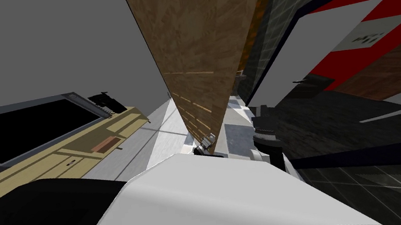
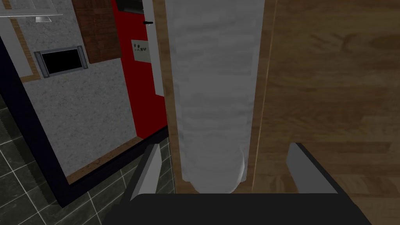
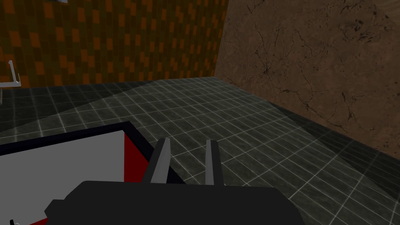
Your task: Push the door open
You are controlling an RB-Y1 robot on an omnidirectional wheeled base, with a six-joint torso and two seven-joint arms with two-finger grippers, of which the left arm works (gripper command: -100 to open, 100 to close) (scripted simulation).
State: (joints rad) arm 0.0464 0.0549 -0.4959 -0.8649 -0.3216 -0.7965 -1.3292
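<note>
The brown wooden door (image 1: 195, 45) rises straight ahead of me and shows nearly edge-on in the head view. My left gripper (image 1: 206, 143) is small at the door's foot. In the left wrist view that gripper (image 2: 224, 156) is open, its fingers (image 2: 150, 168) wide apart. A pale grey upright strip (image 2: 215, 97) with wood trim lies between them, and the door's wood face (image 2: 332, 78) lies beside it. My right gripper (image 3: 186, 158) hangs over the dark tiled floor (image 3: 234, 117), its fingers close together with nothing between them.
Left of the door stand a tan cabinet (image 1: 54, 158) and a grey wall (image 1: 37, 43). To the right lies a red and grey rug (image 1: 331, 36) with a dark border on the dark tiles. The right wrist view shows a brown marbled wall (image 3: 312, 58) and an orange-tiled wall (image 3: 117, 39).
</note>
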